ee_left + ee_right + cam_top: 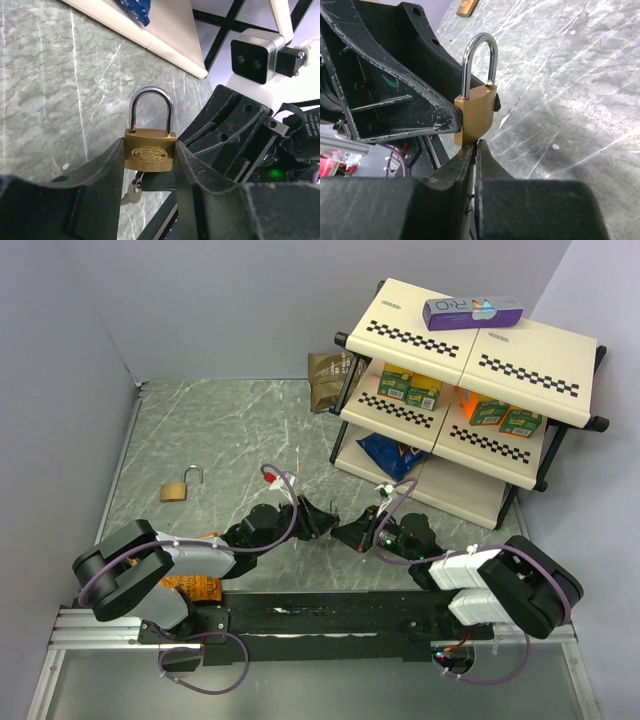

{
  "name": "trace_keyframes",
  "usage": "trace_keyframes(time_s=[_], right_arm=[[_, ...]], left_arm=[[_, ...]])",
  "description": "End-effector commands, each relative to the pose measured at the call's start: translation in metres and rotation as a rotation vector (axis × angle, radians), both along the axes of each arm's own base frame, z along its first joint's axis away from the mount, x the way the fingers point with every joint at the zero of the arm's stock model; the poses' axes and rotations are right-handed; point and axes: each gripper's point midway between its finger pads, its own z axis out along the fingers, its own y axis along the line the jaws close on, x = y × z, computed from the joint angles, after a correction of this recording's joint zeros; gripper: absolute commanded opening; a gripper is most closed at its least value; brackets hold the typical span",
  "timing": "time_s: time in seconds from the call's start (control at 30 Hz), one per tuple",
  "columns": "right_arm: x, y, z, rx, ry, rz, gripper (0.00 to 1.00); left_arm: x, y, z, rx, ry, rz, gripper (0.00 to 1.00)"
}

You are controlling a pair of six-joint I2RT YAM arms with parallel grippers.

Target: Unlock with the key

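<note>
Left wrist: left gripper (150,145), half-open, clamps brass padlock (149,156); right gripper (476,146) pinches key (131,194) tight, so a twist might slip it.

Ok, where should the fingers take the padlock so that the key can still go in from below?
Take the padlock by its brass body, across the two narrow sides, approaching the labelled face, as the left fingers do. Those sides are flat and parallel, and the shackle above and the key below are left clear.
</note>
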Motion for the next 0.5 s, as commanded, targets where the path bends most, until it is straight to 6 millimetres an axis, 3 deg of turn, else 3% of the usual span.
trace_keyframes(time_s=[0.0,0.17,0.27,0.3,0.37,0.47], right_arm=[[0.013,0.009,0.062,0.116,-0.191,-0.001,0.0],[0.016,0.006,0.055,0.055,-0.184,-0.015,0.0],[0.016,0.005,0.045,0.015,-0.156,-0.026,0.0],[0.016,0.005,0.042,0.008,-0.149,-0.028,0.01],[0.015,0.006,0.036,-0.006,-0.133,-0.027,0.06],[0.014,0.009,0.032,-0.01,-0.123,-0.021,0.14]], left_arm=[[-0.06,-0.032,0.029,-0.096,-0.004,-0.268,0.01],[-0.044,-0.028,0.014,-0.022,0.065,-0.17,0.01],[-0.033,-0.023,-0.005,0.068,0.17,-0.081,0.01],[-0.027,-0.026,0.0,0.074,0.176,-0.061,0.01],[-0.022,-0.022,-0.016,0.138,0.228,-0.011,0.01],[-0.018,-0.023,-0.021,0.163,0.247,0.01,0.01]])
